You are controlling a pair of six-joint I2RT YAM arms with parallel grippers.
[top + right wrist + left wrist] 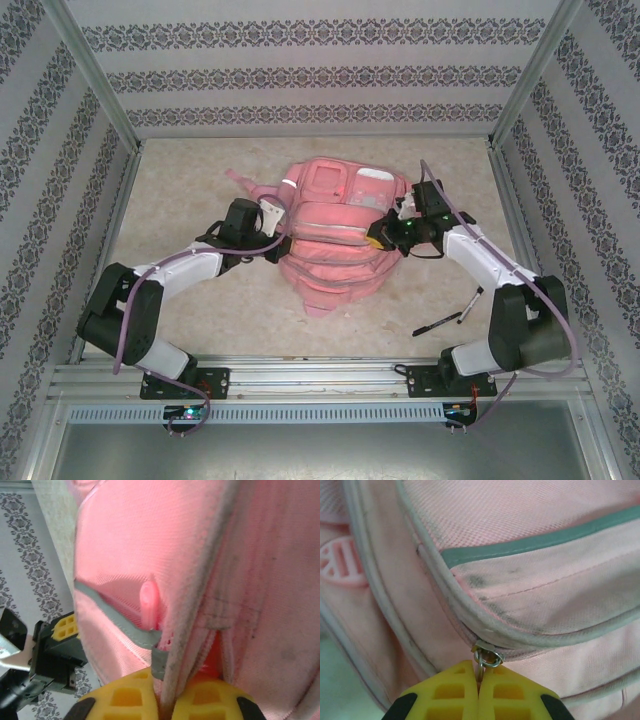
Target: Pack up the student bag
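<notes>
Pen (438,323): lies on the beige tabletop (200,300) beside the right arm, well apart from the bag (335,240).
Left hand (479,682): pads closed on the metal zip pull (486,658). Only its ring shows; the tab is hidden between them.
Right hand (167,695): narrow, a grey-piped seam pinched between yellow pads. The fabric is blurred at close range.
Bag: mid-tabletop between both hands, soft pink weave, pockets upward, long axis near to far, strap (242,181) trailing far-left.

Bright, even light; close up, the student bag (125,555) looks softly blurred.
</notes>
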